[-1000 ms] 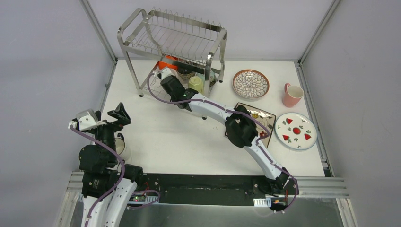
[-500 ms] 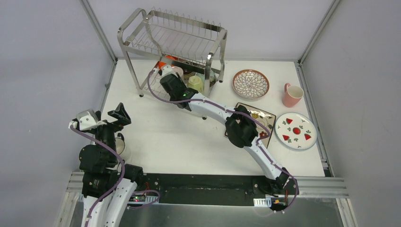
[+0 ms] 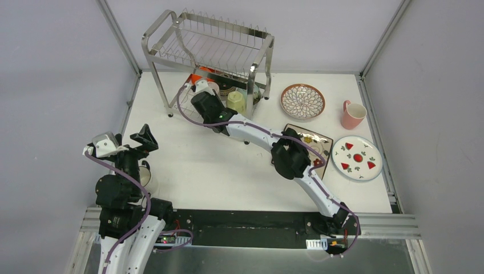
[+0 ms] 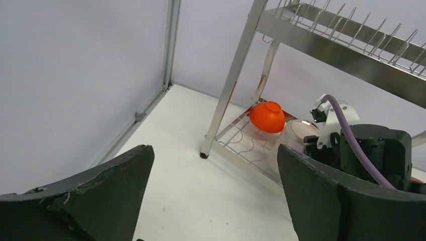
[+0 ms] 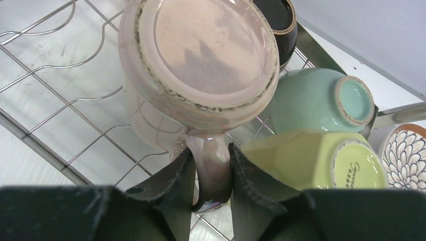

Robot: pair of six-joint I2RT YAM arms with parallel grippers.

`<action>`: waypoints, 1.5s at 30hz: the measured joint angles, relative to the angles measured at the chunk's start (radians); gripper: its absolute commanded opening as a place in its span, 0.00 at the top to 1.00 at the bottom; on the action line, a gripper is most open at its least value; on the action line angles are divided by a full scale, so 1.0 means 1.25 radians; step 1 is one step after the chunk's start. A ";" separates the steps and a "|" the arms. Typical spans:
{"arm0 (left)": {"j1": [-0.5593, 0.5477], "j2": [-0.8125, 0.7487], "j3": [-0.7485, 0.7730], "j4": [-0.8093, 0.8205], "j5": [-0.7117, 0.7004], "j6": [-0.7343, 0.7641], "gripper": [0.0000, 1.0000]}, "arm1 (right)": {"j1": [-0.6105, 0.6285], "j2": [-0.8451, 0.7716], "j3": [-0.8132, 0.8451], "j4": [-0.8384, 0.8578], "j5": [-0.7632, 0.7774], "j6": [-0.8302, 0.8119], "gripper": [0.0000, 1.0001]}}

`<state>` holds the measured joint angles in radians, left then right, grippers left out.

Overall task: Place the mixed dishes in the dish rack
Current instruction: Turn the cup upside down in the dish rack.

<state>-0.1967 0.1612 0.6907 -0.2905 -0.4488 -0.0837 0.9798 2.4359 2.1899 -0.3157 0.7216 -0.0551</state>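
My right gripper [image 5: 211,175] is shut on the handle of a pale pink-white mug [image 5: 201,60], held upside down over the lower wire shelf of the dish rack [image 3: 211,51]. In the top view this gripper [image 3: 201,92] is at the rack's front left. A yellow-green mug [image 5: 311,160], a mint bowl [image 5: 311,100] and an orange bowl [image 3: 201,73] sit upside down on that shelf. My left gripper [image 3: 136,142] is open and empty at the near left. The petal-pattern plate [image 3: 302,101], pink mug [image 3: 353,115], red-marked plate [image 3: 357,158] and square floral plate [image 3: 313,141] lie on the table at the right.
A dark cup [image 5: 274,15] stands on the lower shelf behind the held mug. A mug with a dark handle is partly hidden under my left arm. The rack's front left post [image 4: 236,75] stands near the orange bowl [image 4: 267,115]. Walls enclose the table on three sides.
My right gripper has risen slightly with the mug over the lower shelf. The left arm has not moved.
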 measured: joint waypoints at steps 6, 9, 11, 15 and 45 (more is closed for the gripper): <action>0.000 0.000 0.000 0.000 0.000 0.000 0.01 | 0.009 -0.002 0.000 -0.021 0.049 0.022 0.72; 0.000 0.000 0.000 0.000 0.000 0.000 0.01 | 0.012 -0.002 0.000 -0.030 0.076 0.029 0.72; 0.000 0.000 0.000 0.000 0.000 0.000 0.01 | 0.014 -0.002 0.000 -0.036 0.096 0.031 0.73; 0.000 0.000 0.000 0.000 0.001 0.000 0.01 | 0.017 -0.002 0.000 -0.045 0.130 0.030 0.73; 0.000 0.000 0.000 0.000 0.001 0.000 0.01 | 0.037 -0.068 -0.038 -0.114 0.192 0.133 0.50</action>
<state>-0.1967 0.1612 0.6907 -0.2905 -0.4480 -0.0841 1.0260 2.3512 2.1426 -0.4583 0.9611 0.1112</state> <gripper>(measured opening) 0.991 0.477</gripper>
